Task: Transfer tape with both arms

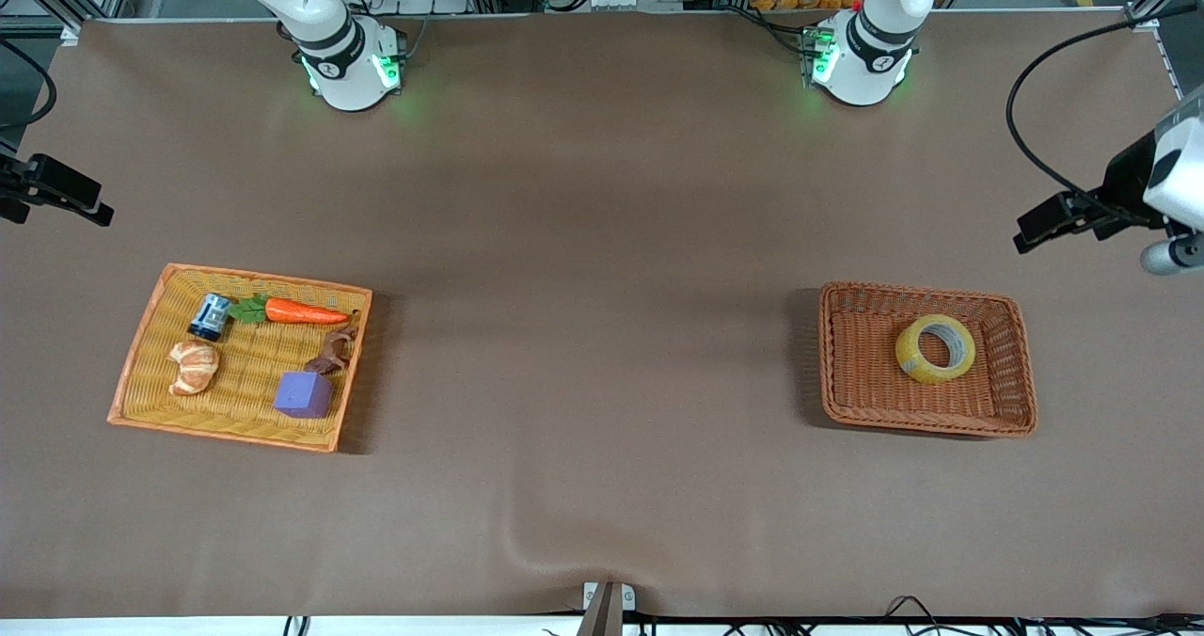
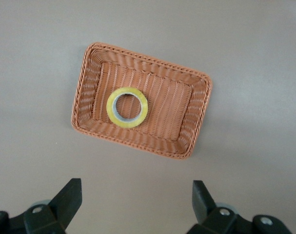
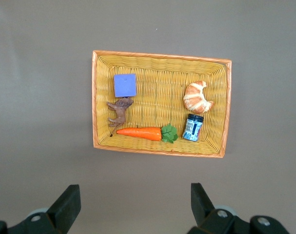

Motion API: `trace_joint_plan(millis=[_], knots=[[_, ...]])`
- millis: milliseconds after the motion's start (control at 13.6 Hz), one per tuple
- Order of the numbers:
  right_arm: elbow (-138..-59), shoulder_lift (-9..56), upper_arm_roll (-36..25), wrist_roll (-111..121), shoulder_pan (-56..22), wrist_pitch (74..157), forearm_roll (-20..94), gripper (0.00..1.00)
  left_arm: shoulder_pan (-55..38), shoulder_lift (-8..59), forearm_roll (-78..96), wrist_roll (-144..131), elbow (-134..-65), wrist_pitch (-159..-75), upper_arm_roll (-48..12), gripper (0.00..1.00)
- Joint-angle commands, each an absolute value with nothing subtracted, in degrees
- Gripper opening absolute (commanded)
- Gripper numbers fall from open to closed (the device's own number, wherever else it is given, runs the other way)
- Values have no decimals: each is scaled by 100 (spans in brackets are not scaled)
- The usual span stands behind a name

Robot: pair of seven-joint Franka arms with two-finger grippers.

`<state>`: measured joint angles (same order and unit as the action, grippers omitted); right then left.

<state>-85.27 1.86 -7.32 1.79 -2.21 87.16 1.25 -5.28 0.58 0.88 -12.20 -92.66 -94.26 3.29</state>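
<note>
The tape, a yellowish ring with a grey-white core, lies flat in a brown wicker basket toward the left arm's end of the table. In the left wrist view the tape rests inside the basket, well below the camera. My left gripper hangs high over bare table beside that basket, open and holding nothing. My right gripper is also open and holding nothing, high over bare table beside a yellow tray. The two arm bases show in the front view; both hands are at its side edges.
The yellow tray toward the right arm's end holds a purple cube, a croissant toy, a carrot, a small can and a brown toy animal. My black grippers hang at both table ends.
</note>
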Motion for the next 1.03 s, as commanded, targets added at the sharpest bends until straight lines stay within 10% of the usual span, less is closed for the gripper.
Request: trace_joint_plan(millis=[0, 956], knots=[[-8420, 229, -703, 141, -176, 8675, 220, 100, -606, -272, 176, -802, -9580, -9378, 431, 100], [-8420, 237, -694, 149, -185, 8692, 167, 100, -545, -308, -8, -343, -9273, -8957, 194, 100]])
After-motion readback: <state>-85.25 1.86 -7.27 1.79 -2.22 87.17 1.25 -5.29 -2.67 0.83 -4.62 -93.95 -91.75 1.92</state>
